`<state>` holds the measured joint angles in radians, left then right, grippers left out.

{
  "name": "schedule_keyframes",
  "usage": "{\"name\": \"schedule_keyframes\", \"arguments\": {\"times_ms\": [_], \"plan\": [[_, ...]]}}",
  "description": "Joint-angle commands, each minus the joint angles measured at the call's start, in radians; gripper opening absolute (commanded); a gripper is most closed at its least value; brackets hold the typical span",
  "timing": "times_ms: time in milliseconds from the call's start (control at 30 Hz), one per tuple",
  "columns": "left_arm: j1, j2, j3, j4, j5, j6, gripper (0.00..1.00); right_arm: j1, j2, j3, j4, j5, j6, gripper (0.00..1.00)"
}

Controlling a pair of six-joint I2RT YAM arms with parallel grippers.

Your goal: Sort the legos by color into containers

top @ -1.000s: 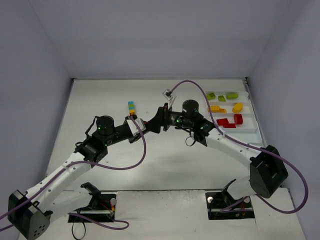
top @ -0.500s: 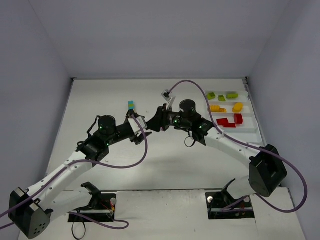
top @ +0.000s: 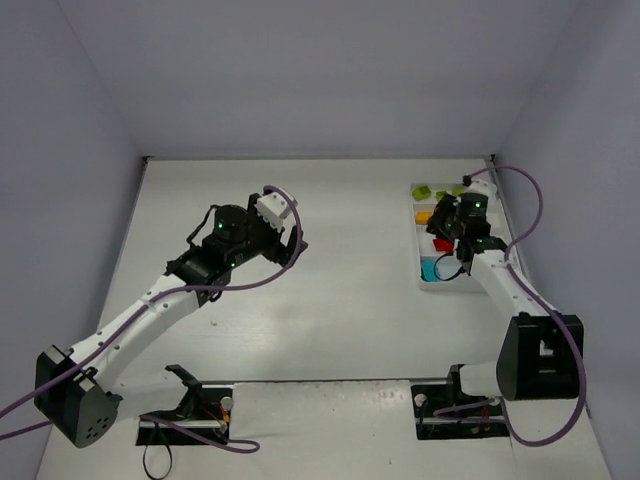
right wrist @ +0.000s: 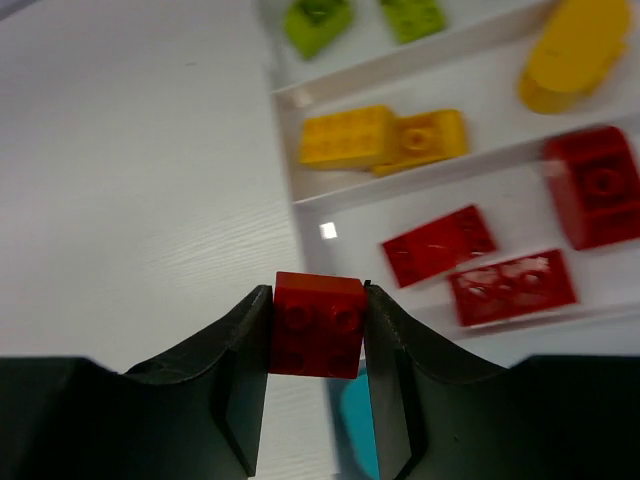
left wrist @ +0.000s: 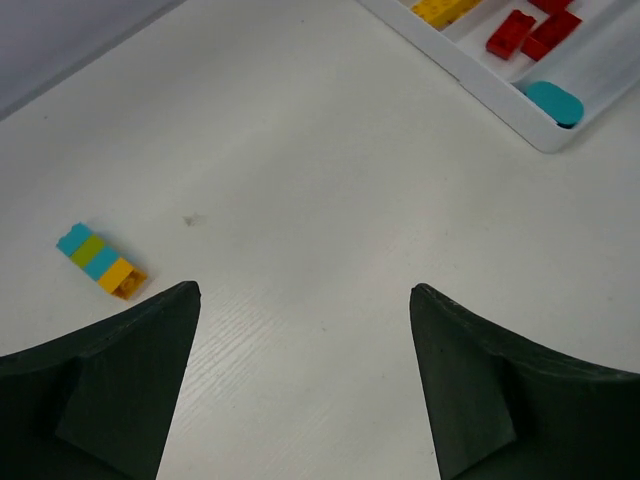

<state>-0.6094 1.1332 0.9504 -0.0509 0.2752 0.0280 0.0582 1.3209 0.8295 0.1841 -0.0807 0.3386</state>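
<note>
Within right tool, square studded red lego

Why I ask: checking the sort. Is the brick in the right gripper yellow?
No, the brick pinched in the right gripper is red.

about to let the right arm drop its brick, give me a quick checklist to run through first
1. Red brick pinched squarely in the right gripper: ok.
2. Brick over the red compartment: cannot tell; in the wrist view it sits by the tray's edge, with the cyan piece just beyond it.
3. Room in the red compartment: ok, bare floor shows between its three red bricks.
4. Left gripper open, empty and away from the tray: ok.
5. Nothing left to sort: not ok, a multicolour stack lies on the table.
</note>
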Motion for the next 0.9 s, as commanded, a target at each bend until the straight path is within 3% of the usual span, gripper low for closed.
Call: {"name": "schedule_keyframes", "arguments": {"times_ms": [0,33,233,400,600,867], "plan": [[0.011,0.036,0.135,-0.099,-0.183,-0.190,0.79,-0.112,0.046,0.000,-0.005,0.133,-0.039,0.00],[0.020,0.060,0.154,-0.154,-0.201,-0.200,0.84,-0.133,0.064,0.013,0.000,0.133,-0.038,0.00],[0.052,0.106,0.212,-0.248,-0.312,-0.238,0.84,-0.216,0.222,0.069,0.043,0.127,-0.027,0.01],[0.091,0.091,0.203,-0.248,-0.378,-0.292,0.84,-0.205,0.285,0.097,0.058,-0.008,-0.016,0.03],[0.146,0.074,0.180,-0.218,-0.369,-0.339,0.84,-0.156,0.305,0.080,0.101,-0.067,-0.026,0.09],[0.171,0.109,0.183,-0.242,-0.429,-0.381,0.84,-0.116,0.351,0.095,0.100,-0.074,-0.035,0.40]]}}
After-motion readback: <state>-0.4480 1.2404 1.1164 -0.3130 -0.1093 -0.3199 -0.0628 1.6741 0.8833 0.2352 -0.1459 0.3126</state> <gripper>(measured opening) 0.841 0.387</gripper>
